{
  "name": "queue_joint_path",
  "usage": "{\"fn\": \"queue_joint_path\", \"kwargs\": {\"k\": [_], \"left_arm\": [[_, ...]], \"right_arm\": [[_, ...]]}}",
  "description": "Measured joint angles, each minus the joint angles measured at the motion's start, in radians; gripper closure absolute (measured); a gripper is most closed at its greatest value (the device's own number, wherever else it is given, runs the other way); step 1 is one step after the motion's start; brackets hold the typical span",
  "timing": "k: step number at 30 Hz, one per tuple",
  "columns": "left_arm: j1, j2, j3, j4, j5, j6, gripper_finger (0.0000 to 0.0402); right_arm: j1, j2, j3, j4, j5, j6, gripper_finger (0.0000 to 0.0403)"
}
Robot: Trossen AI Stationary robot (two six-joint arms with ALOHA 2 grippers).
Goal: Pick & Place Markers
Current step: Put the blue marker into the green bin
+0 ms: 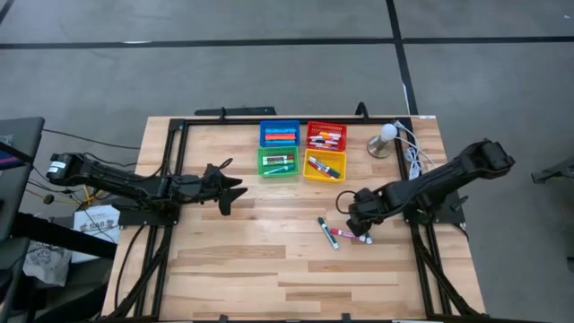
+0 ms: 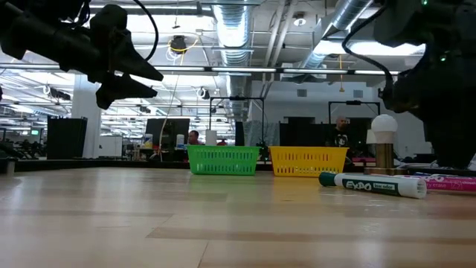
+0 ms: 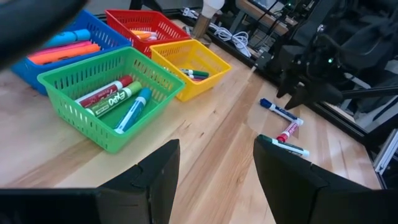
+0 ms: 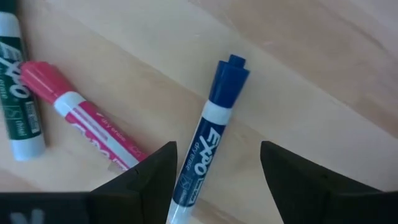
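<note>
Three markers (image 1: 341,235) are left on the surface (image 1: 269,269); right tool (image 4: 217,180), fingers apart, should be centred over the blue marker (image 4: 211,143) before closing.

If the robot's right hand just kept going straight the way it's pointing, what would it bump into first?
Most likely the blue marker. The right hand is open and aimed down at the table, with that marker lying between its fingers. Depth is hard to judge, so it might touch the wood at the same time.

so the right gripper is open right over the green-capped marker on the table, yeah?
Not quite. The right gripper is open, but the marker between its fingers is the blue-capped marker. The green marker lies off to the side beyond the pink marker, as the right wrist view shows.
</note>
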Motion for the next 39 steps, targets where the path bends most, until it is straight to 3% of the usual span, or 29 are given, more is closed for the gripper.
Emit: {"fn": "queue_joint_path", "kwargs": {"k": [16, 23, 39], "left_arm": [[0.000, 0.000, 0.001, 0.017, 0.000, 0.000, 0.0198], [0.000, 0.000, 0.001, 0.018, 0.001, 0.000, 0.0198], [0.000, 0.000, 0.001, 0.021, 0.001, 0.000, 0.0198]], "right_arm": [[-0.005, 0.048, -0.002, 0.043, 0.055, 0.024, 0.0182], [-0.011, 0.048, -0.068, 0.112, 0.055, 0.057, 0.0190], [-0.011, 0.047, -0.107, 0.136, 0.099, 0.071, 0.0325]]}}
